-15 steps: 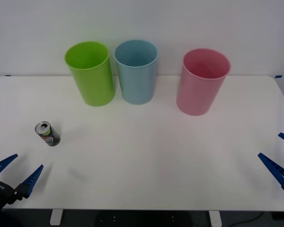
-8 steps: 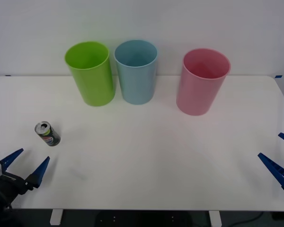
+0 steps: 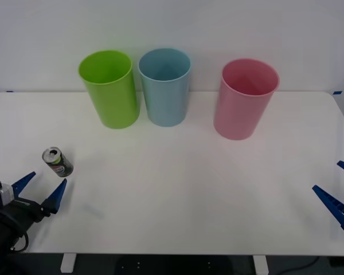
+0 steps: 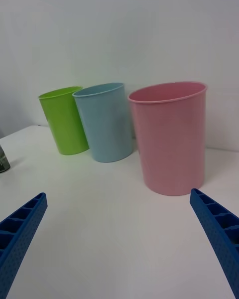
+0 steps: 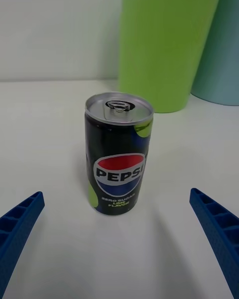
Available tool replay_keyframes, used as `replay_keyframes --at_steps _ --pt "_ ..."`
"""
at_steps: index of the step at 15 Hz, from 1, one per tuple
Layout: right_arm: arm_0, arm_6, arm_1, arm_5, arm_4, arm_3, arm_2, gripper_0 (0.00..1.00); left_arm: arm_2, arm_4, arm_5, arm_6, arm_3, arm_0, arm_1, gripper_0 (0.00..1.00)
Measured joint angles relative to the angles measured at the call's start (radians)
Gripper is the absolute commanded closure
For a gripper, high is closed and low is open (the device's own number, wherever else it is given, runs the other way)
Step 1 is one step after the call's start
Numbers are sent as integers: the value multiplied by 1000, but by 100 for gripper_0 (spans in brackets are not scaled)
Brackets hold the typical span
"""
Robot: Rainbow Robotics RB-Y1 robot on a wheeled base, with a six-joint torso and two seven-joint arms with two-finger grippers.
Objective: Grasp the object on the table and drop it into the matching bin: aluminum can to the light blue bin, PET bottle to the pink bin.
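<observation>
The right gripper (image 3: 339, 186) is cut off at the right edge of the front view, so just the tips of its blue fingers show, spread wide over the near right of the table (image 3: 178, 189) and holding nothing. In the right wrist view its fingers (image 4: 219, 234) sit in the corners, and the can (image 4: 3, 159) is a sliver at the edge, too cropped to read. The left arm is partly lost below the near edge of the front view.

The can (image 3: 58, 162) stands upright on the near left of the table, silver top up, well apart from the bins. The left gripper (image 3: 41, 186) is just near of it, fingers spread wide and empty. From the left wrist the can (image 5: 118, 152) stands farther out than the fingertips (image 5: 216, 234), centred on the gap, touching neither.

Along the far side stand the green bin (image 3: 109, 89), blue bin (image 3: 165, 86) and, farther right, pink bin (image 3: 245, 98).
</observation>
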Motion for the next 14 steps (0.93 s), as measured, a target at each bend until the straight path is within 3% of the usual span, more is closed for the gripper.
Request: replay_keyframes --at_steps 9,14 --pt "0 0 0 0 0 0 0 0 2 -3 18 -40 130 -128 1 0" --pt "0 0 0 0 0 0 0 0 -31 -7 97 -47 138 -172 0 0"
